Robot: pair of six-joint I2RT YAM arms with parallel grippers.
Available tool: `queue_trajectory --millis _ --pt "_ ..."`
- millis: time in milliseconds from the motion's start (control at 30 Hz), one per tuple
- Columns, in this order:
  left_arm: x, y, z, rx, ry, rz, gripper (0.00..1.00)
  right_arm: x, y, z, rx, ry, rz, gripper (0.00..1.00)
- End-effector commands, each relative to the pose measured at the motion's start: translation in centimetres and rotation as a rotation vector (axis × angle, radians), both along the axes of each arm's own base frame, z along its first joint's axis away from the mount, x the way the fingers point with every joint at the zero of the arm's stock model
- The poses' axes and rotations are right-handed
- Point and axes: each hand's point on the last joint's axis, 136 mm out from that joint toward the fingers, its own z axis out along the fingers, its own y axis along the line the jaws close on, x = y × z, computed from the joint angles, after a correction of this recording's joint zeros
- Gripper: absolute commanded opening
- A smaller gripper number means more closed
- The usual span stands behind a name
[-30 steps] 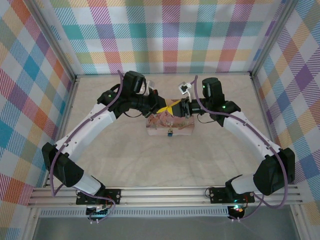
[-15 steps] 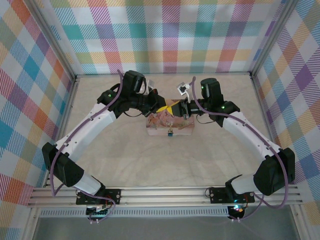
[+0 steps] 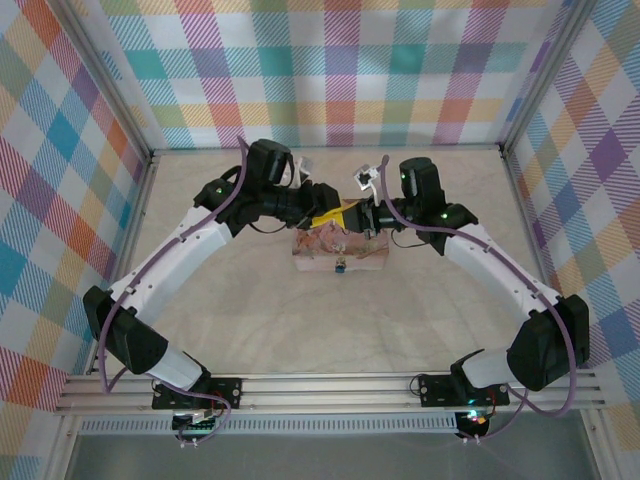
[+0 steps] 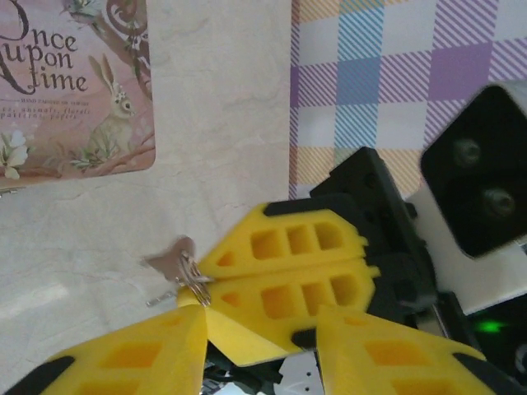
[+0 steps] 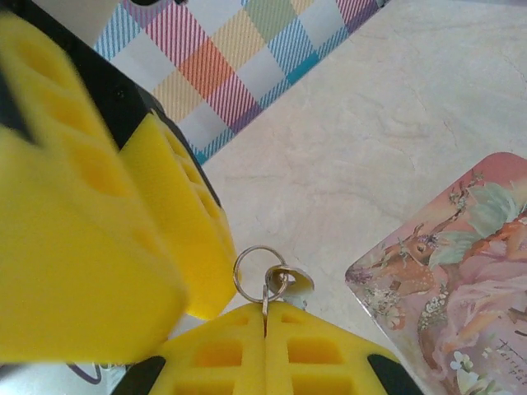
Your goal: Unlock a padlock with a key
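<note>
Plaid-walled cell, beige tabletop | right gripper (image 5: 264, 329) pinched key (image 5: 290, 281) tight, bottom centre | left gripper (image 4: 262, 322) fingers stood apart | padlock (image 3: 341, 266) sat mid-frame at tin box's (image 3: 315, 248) lower edge | best: firm pinch, left clears without snagging.

Bare tabletop (image 3: 330, 320) before the tin box (image 3: 335, 252); over its far edge, left pincer (image 3: 331, 216) and right pincer (image 3: 360, 218) tip to tip.
</note>
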Motion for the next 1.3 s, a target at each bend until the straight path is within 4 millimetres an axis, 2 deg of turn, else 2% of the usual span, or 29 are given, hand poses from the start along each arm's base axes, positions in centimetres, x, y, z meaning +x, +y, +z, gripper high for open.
queue_trajectory --millis 0,67,167,267,367,467,600,633,767,967,1067,1133,1267 --pt "-0.6 1.3 2.8 -0.003 -0.122 0.005 0.52 0.1 0.0 -0.3 0.024 0.01 -0.02 0.0" --pt "-0.5 1.9 3.2 -0.017 -0.173 0.01 0.59 0.0 -0.2 -0.1 0.049 0.018 -0.036 0.0" --pt "-0.7 2.5 3.4 -0.058 -0.252 0.012 0.62 -0.1 -0.4 0.6 0.103 0.04 -0.076 0.0" --pt "-0.9 3.0 2.3 -0.053 -0.296 0.018 0.61 0.2 -0.7 1.5 0.183 0.087 -0.141 0.0" --pt "-1.0 3.0 0.6 -0.061 -0.311 0.014 0.54 0.5 -1.0 1.8 0.293 0.189 -0.206 0.0" --pt "-1.2 2.9 -1.6 -0.047 -0.288 0.006 0.48 0.8 -1.3 1.2 0.411 0.331 -0.273 0.0" --pt "-1.4 1.9 -2.5 -0.071 -0.309 -0.005 0.41 1.8 -2.5 -1.8 0.51 0.602 -0.434 0.0" --pt "-1.6 1.5 -2.4 -0.084 -0.319 -0.015 0.4 1.7 -2.4 -1.7 0.538 0.626 -0.425 0.0" --pt "-2.1 0.4 -2.0 -0.109 -0.367 -0.046 0.37 1.2 -2.5 -0.8 0.56 0.604 -0.416 0.0" --pt "-2.1 0.1 -1.3 -0.173 -0.412 -0.032 0.35 -0.1 -3.3 1.8 0.601 0.468 -0.392 0.0" --pt "-2.2 -0.3 -0.3 -0.225 -0.445 -0.043 0.33 -0.8 -3.5 2.5 0.607 0.427 -0.381 0.0" --pt "-2.3 -0.4 0.5 -0.265 -0.471 -0.044 0.33 -1.3 -3.4 3.6 0.634 0.38 -0.35 0.0" --pt "-2.6 -0.7 1.9 -0.328 -0.506 -0.06 0.35 -1.7 -3.1 3.9 0.635 0.366 -0.333 0.0"
